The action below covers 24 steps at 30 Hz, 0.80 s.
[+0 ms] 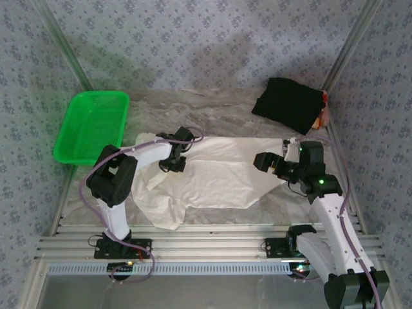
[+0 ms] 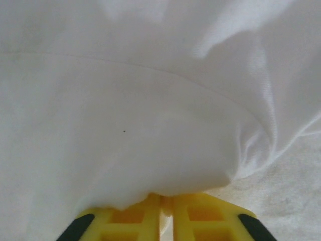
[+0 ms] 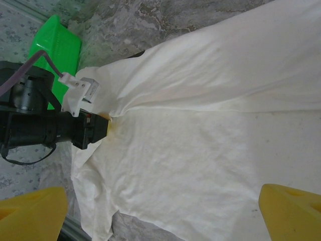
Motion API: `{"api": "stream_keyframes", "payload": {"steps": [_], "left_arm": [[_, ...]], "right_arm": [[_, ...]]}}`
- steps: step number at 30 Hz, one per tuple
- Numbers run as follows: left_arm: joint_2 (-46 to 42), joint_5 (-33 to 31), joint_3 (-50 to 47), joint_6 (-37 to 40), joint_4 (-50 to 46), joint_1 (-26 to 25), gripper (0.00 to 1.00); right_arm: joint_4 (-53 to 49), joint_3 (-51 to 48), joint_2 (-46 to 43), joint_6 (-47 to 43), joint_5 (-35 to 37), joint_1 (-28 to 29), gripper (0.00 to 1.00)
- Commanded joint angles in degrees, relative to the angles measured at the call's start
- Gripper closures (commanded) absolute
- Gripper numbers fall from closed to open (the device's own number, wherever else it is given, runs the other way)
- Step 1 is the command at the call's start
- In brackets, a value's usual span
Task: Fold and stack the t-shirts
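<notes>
**A:** What are we looking at for the surface and room?

**B:** We've got a table [image 1: 212, 112] under a crinkly, marbled grey cover. Blue-grey patterned walls [image 1: 193, 38] close it in, and metal rails [image 1: 206, 248] run along the near edge. A green basket [image 1: 90, 125] sits at the far left. The black shirt [image 1: 286, 103] lies bundled in the far right corner, well apart from the off-white shirt.

**A:** And the grippers?

**B:** The off-white shirt [image 1: 219, 174] is spread across the middle of the table, between the two arms. The left gripper [image 1: 172, 161] is clamped on a bunch of that cloth at the shirt's left side. In the right wrist view we can see creases fanning out from the pinch. The right gripper [image 3: 160, 216] hangs over the shirt's right side, fingers wide apart and holding nothing. It doesn't touch the cloth.
</notes>
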Motion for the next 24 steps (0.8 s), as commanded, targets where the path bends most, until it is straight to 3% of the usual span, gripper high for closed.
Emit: {"api": "stream_keyframes", "payload": {"steps": [1,12,24], "left_arm": [[-2.8,1.1,0.2,-0.2,-1.3,-0.1,0.91],[-8.7,9.8,0.1,-6.3,-4.3,-1.1,0.96],[-5.6,20.0,0.3,-11.3,-3.8,-3.7,0.97]], "right_arm": [[1.9,-0.5,-0.1,1.2,-2.1,0.6,0.00],[3.1,-1.3,0.3,1.8,-1.2,2.4,0.00],[3.3,-1.2,2.7,0.3,-0.8,5.7,0.00]]}}
